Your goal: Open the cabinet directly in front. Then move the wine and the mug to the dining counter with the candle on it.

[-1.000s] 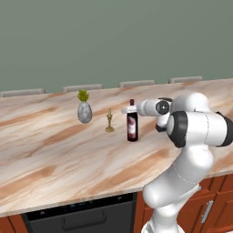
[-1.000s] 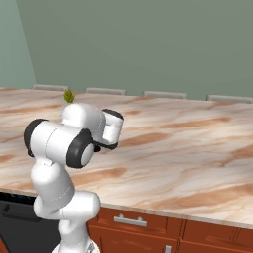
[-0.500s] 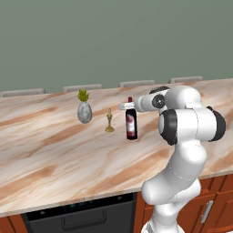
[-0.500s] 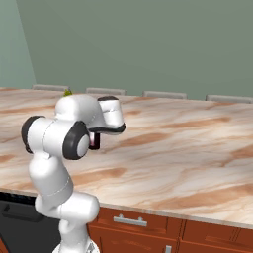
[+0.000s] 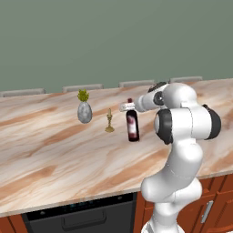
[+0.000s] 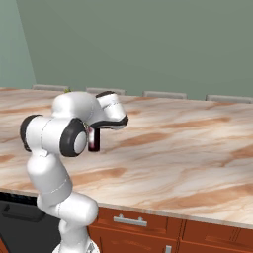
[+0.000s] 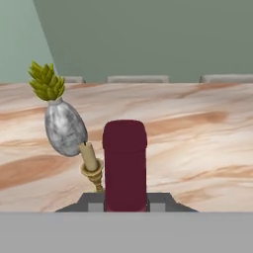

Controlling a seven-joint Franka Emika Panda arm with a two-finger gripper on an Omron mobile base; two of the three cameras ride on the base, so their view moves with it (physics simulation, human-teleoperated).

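Wine bottle [image 5: 132, 126] upright on the dining counter [image 5: 54, 150], long axis vertical, base apparently resting on the marble just beside the brass candle [image 5: 109, 121], with the grey egg-shaped vase [image 5: 84, 111] farther along on the candle's other side. Gripper [image 5: 129, 106] reaching in level from the side, clamped on the dark red neck capsule [image 7: 125, 163]. Judged next: release by parting the fingers, then withdrawal sideways, away from the candle.
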